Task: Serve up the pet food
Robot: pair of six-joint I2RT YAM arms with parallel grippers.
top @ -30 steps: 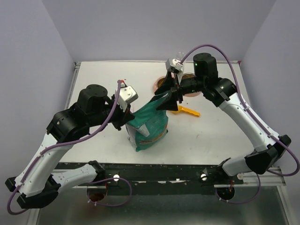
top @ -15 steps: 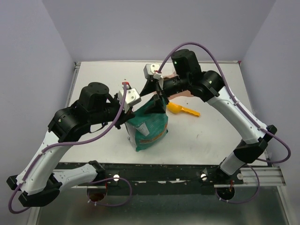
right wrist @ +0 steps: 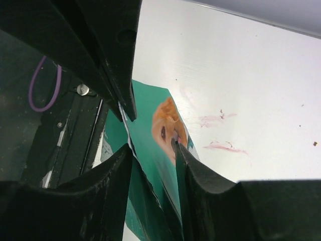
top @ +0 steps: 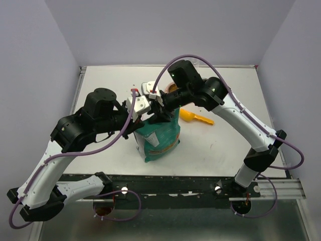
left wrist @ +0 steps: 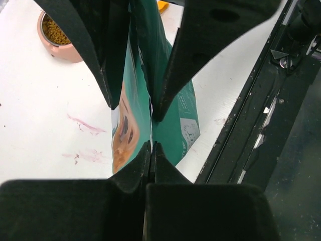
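Left gripper (left wrist: 151, 146): pressed together on top edge of bag (top: 161, 136). Right gripper (right wrist: 153, 145): jaws spread, straddling same edge just beside left gripper; no clamp seen. Bag upright, top seam running from one gripper to other. Kibble (left wrist: 55, 32) seen in bowl (left wrist: 69, 51), beyond both grippers, apart from bag; right gripper nearer. Bag contents hidden. Judgement: next move needs right jaws closing on one panel, then mouth pulled open.

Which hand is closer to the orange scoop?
Right. The right hand sits atop the teal bag, just left of the orange scoop in the top view; the left hand clamps the bag farther left.
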